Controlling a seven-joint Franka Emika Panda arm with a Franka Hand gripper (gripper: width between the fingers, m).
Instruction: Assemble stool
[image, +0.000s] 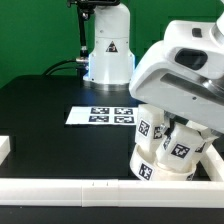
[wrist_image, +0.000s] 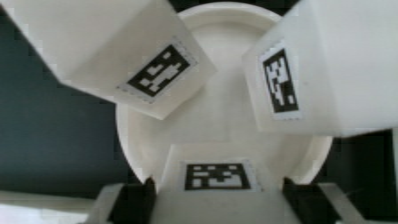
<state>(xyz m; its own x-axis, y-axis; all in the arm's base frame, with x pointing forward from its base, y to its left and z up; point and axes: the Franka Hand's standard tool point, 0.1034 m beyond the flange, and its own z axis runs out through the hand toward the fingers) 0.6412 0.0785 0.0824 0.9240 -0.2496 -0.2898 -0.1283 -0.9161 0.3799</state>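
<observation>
The round seat stands near the white rail at about five o'clock on the black table, with three legs sticking up from it; the claw is pinching one of the legs; if it tugs or twists, a loose leg may tip out, or the seat may slip free.

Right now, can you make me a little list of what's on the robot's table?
seat: round white disc, tag on it, by the white rail
legs: three standing up in the seat
end effector: shut on one of the legs
marker board: flat on the black table
robot base: white, at the back
</observation>
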